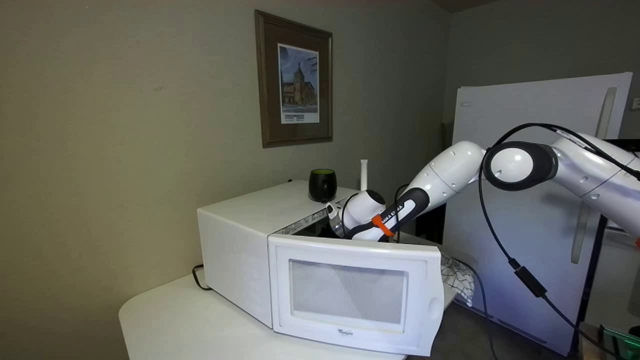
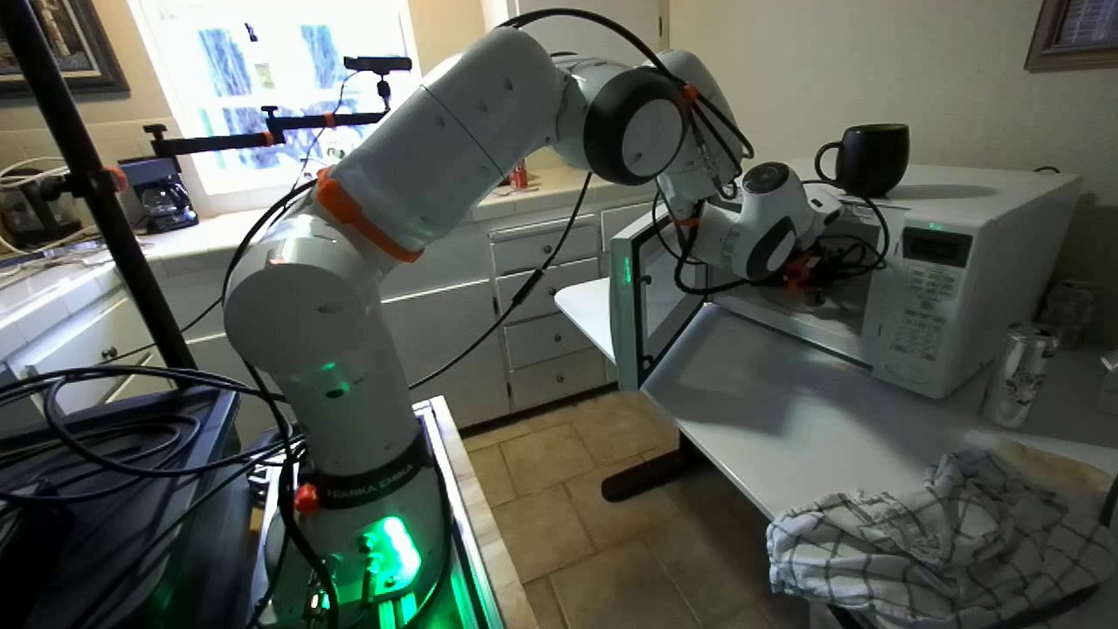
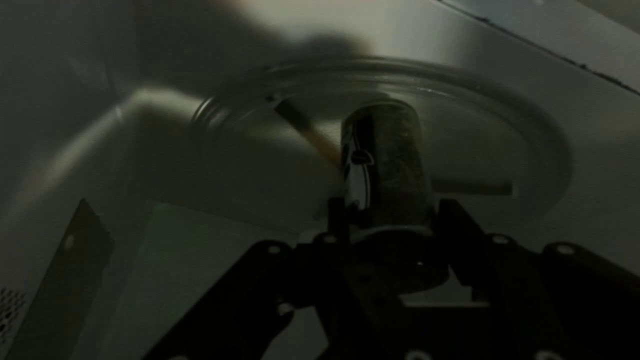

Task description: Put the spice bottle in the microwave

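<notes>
Our gripper point(image 3: 391, 215) held the spice bottle point(image 3: 385, 162) pinched near one end inside the microwave point(image 2: 952, 271), back from the tabletop point(image 2: 795, 428) edge facing the arm's base point(image 2: 349, 533). Its long axis ran onward from the fingers point(image 3: 452, 225) over the glass turntable point(image 3: 500, 145); whether it touched, we could not tell

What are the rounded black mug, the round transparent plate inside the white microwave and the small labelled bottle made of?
Rounded black mug: probably glazed ceramic, from its smooth, softly shining wall.
Round transparent plate: likely clear glass, glossy; its rim catches light and dark supports show through.
Small labelled bottle: glass or clear plastic, smooth, seemingly translucent; too dark to decide.
</notes>
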